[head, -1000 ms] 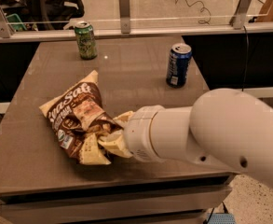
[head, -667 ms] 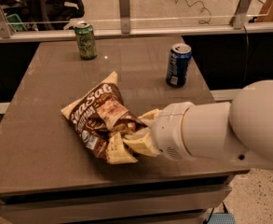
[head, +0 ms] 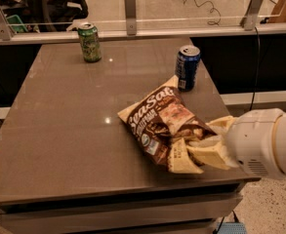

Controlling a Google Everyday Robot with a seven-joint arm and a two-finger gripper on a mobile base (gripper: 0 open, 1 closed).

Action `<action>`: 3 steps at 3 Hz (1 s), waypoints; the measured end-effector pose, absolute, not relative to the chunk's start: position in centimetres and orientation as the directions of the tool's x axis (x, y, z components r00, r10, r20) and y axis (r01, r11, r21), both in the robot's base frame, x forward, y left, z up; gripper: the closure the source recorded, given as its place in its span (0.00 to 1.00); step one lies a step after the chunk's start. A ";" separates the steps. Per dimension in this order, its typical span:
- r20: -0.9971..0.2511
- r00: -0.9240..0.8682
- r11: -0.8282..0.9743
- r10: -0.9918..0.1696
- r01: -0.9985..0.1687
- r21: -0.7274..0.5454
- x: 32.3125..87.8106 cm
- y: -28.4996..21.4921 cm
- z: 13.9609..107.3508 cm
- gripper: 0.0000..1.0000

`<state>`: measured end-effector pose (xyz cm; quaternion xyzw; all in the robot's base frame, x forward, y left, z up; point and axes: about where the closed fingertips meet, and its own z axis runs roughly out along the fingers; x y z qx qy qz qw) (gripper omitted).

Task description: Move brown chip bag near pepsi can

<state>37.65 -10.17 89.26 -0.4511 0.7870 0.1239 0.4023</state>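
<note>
On grey table (head: 64, 130), glass partition (head: 181, 4) behind: hand (head: 201, 147) grips brown chip bag (head: 162, 118).

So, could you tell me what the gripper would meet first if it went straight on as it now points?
The brown chip bag: the gripper, at the table's front right, grips its lower corner, pointing picture-left. Past it, probably only tabletop; depth is unclear.

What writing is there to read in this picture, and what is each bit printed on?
"Sea Salt": white lettering on the brown chip bag, whose lower right end the gripper clamps.
Smaller print under it on the bag: too blurred to read.
White label patch on the pepsi can: too blurred to read.
Markings on the green can: too blurred to read.
</note>
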 end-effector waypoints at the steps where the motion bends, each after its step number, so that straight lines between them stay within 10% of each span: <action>1: -0.744 -0.323 0.632 -0.584 -0.756 -0.168 37.2 -14.4 89.7 1.00; 3: -0.780 -0.383 0.741 -0.496 -0.655 -0.150 39.5 -19.2 89.1 1.00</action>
